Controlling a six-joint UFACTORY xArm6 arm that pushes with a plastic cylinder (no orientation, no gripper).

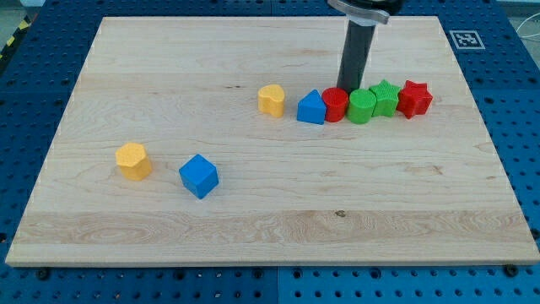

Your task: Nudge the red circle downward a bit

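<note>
The red circle (335, 105) sits in a row of blocks right of the board's middle, near the view's top. It touches a blue triangular block (311, 108) on its left and a green circle (362, 106) on its right. The dark rod comes down from the view's top. My tip (349, 87) stands just behind the row, at the top edge of the red circle and the green circle, between the two.
A green star (386, 97) and a red star (414, 99) continue the row to the right. A yellow block (271, 99) lies left of the blue one. A yellow block (133, 160) and a blue cube (199, 176) lie at the lower left. The wooden board (270, 219) ends in blue pegboard.
</note>
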